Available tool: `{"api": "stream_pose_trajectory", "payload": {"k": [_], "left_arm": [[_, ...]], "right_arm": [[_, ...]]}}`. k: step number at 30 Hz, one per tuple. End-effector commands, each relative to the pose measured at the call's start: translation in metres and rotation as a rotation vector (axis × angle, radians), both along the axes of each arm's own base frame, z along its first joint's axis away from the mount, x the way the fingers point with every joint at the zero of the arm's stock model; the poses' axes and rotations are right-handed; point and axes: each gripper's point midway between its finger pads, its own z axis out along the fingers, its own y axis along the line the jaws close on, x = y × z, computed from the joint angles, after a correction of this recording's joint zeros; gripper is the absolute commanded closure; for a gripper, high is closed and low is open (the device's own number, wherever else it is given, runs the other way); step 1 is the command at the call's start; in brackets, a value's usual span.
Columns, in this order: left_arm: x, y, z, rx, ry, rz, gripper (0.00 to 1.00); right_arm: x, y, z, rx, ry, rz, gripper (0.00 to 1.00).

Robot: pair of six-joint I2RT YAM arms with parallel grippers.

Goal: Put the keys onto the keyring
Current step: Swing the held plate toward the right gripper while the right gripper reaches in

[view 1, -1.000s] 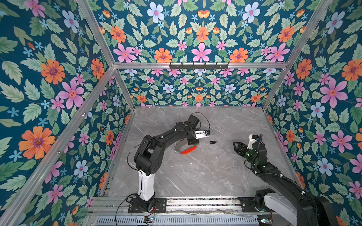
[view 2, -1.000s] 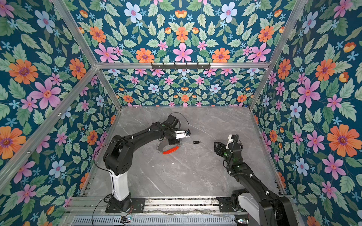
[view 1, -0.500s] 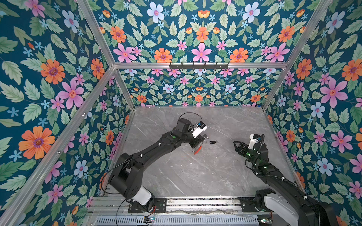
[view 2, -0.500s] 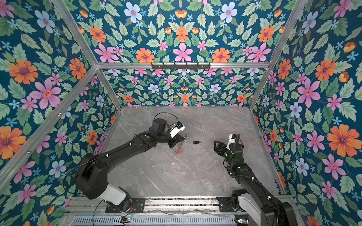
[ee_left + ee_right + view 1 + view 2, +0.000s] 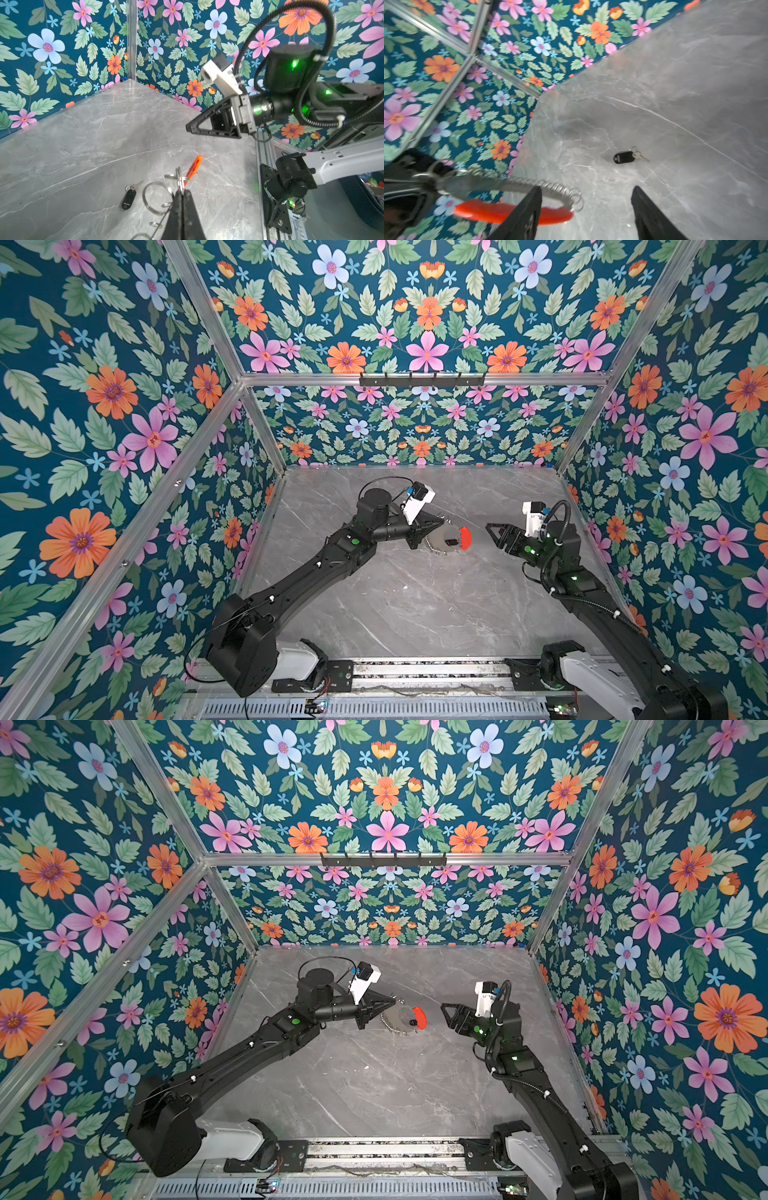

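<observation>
Tabletop with the left gripper, jaws clenched on the wire of the keyring, holding the loop above the grey marble table, toward the back of its middle. Face of the loop turned up to the top views, so nearly round there; almost edge-on in the left wrist view. Red segment on the side of the loop farthest from the left gripper, facing the right gripper. Small silver rings packed close along the wire, coil-like in the right wrist view.

The keys: one black oblong fob, flat on the table, not attached to the loop. In both top views the fob seen within the outline of the held loop, just inside the red segment. Long axis roughly along the left gripper's line of reach, slightly skewed. Pale-label end nearer the left fingertips; metal link and small silver key at the far end, pointing away from them. In the right wrist view, beyond the right fingertips and apart from both.

Jaws of the right gripper released, spread wide, empty. Near the red segment, with a strip of bare table between in both top views. In the right wrist view one finger overlapping the red segment; contact not to be told from that view.
</observation>
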Motion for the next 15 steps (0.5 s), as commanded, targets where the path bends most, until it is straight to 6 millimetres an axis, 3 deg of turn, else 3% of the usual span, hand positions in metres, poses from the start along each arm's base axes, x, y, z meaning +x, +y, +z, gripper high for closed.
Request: {"api": "stream_pose_trajectory", "payload": {"k": [1,5,9,15], "left_arm": [[-0.008,0.0,-0.002,-0.014,0.023,-0.036,1.0],[-0.007,-0.004,0.01,-0.139,0.049,-0.024,1.0],[0.0,-0.011,0.017,-0.199,0.078,0.026,1.0],[-0.017,-0.029,0.029,-0.278,0.091,-0.014,1.0]], "right_arm": [[-0.026,0.024,0.008,0.068,0.087,0.178,0.36],[-0.034,0.039,0.042,0.173,0.025,0.271,0.49],[-0.041,0.049,0.057,0.21,0.013,0.318,0.72],[-0.042,0.071,0.055,0.226,0.011,0.371,0.73]]}}
